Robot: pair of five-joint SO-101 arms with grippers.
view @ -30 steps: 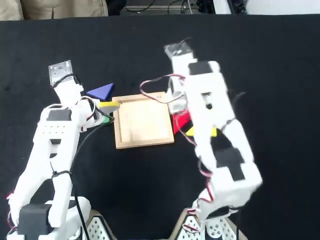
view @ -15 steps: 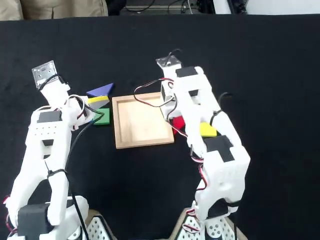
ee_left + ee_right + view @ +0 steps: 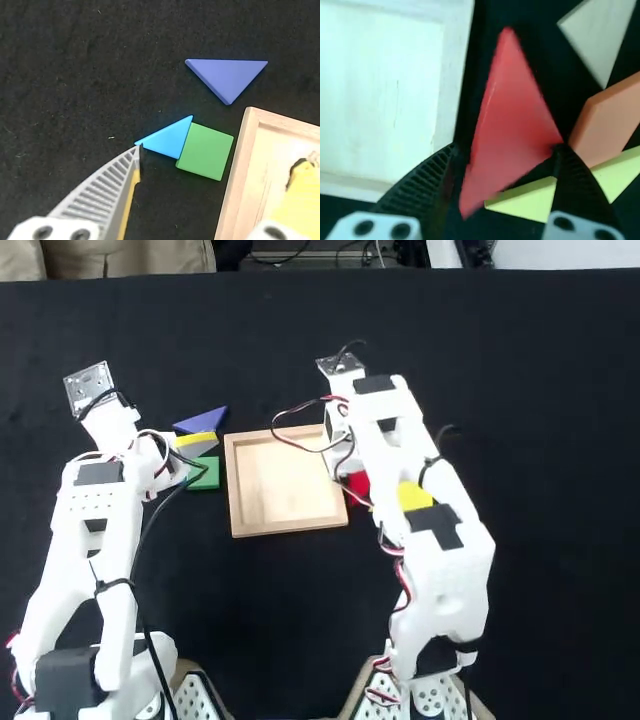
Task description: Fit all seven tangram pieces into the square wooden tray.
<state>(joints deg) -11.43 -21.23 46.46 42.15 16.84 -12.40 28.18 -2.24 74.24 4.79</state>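
Observation:
The square wooden tray (image 3: 236, 490) lies between the arms with nothing in it. My left gripper (image 3: 217, 157) is open above the green square (image 3: 205, 151) and light blue triangle (image 3: 167, 139), just outside the tray's rim (image 3: 239, 170). A violet-blue triangle (image 3: 227, 77) lies beyond them. My right gripper (image 3: 506, 149) is open and low beside the tray (image 3: 385, 95). Its fingers straddle the red triangle (image 3: 512, 130), and one fingertip (image 3: 561, 152) touches the triangle's corner. In the high view the red triangle (image 3: 355, 483) shows beside the right arm.
Close to the red triangle lie a pale yellow triangle (image 3: 545, 200), an orange piece (image 3: 605, 125) and a whitish triangle (image 3: 595, 35). The yellow piece (image 3: 415, 495) sits partly under the right arm. Black cloth covers the table (image 3: 520, 370).
The right arm swung left and came down over the red triangle, then barely shifted. The left gripper drew back from the tray's edge to above the green and blue pieces.

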